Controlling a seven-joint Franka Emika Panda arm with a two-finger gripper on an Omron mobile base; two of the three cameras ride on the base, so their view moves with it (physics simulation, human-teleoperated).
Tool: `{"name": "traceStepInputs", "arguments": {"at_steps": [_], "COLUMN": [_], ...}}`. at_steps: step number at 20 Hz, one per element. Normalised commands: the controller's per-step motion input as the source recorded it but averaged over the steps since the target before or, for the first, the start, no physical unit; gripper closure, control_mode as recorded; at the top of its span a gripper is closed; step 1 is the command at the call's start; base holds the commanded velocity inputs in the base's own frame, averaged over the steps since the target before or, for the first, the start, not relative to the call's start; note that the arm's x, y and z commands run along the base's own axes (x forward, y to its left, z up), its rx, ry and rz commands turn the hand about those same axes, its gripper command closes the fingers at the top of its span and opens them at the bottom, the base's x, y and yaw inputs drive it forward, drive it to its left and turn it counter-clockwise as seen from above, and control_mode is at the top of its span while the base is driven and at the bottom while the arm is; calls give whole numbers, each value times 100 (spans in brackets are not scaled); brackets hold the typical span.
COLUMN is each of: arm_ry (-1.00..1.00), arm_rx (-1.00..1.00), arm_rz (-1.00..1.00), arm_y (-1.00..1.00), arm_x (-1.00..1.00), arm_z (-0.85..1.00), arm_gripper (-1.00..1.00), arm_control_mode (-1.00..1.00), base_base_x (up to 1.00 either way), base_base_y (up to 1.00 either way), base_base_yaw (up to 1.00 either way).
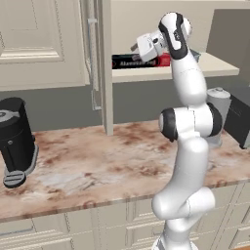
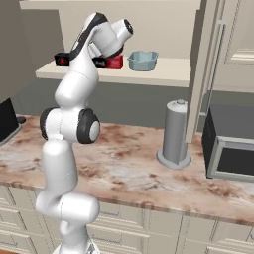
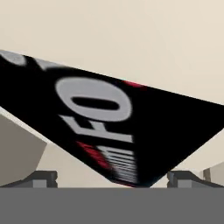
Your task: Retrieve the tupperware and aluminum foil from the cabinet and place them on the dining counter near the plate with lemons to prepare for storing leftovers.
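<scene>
Now, foil box placement: the aluminum foil (image 1: 128,62) lies flat along the cream shelf of the cabinet (image 1: 146,73), upper middle of the left base view, its long side facing out, which leaves it reachable from the front.
Gripper state: the gripper (image 3: 111,177) stands spread as wide as it goes, one dark tip at each lower corner of the hand view, and it has hold of nothing.
Gripper placement: in the hand view the box slants across the middle, very close and between the tips, so the hand seems lined up to straddle the slim box; whether the fingers touch it I cannot tell.
Arm pose: the arm rises from the lower right of the left base view and bends its wrist toward the shelf, likely because the shelf sits high above the marbled worktop (image 1: 88,166).
Foil box look: long, slim and black, with large white lettering and red marks; its red end shows beside the arm in the right base view.
Tupperware: the tupperware (image 2: 143,60), a shallow pale blue-grey tub, sits upright on the same shelf, upper middle of the right base view, just beside the red end.
Door: the panelled door stands swung open, edge-on at the right of that view.
Step judged: closing on the foil comes next; neither item has left the shelf.
</scene>
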Motion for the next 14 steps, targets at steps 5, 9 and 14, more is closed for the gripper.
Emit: {"name": "traceStepInputs", "arguments": {"at_steps": [5, 9, 14], "arm_ry": [0, 0, 0], "arm_rx": [-9, -23, -25], "arm_rz": [6, 3, 0], "arm_y": [0, 0, 0], "arm_x": [2, 0, 0], "arm_z": [-11, -38, -48], "arm_gripper": [-100, -100, -100], "arm_control_mode": [-100, -100, -100], "base_base_x": [0, 0, 0], "base_base_y": [0, 0, 0], "base_base_yaw": [0, 0, 0]}}
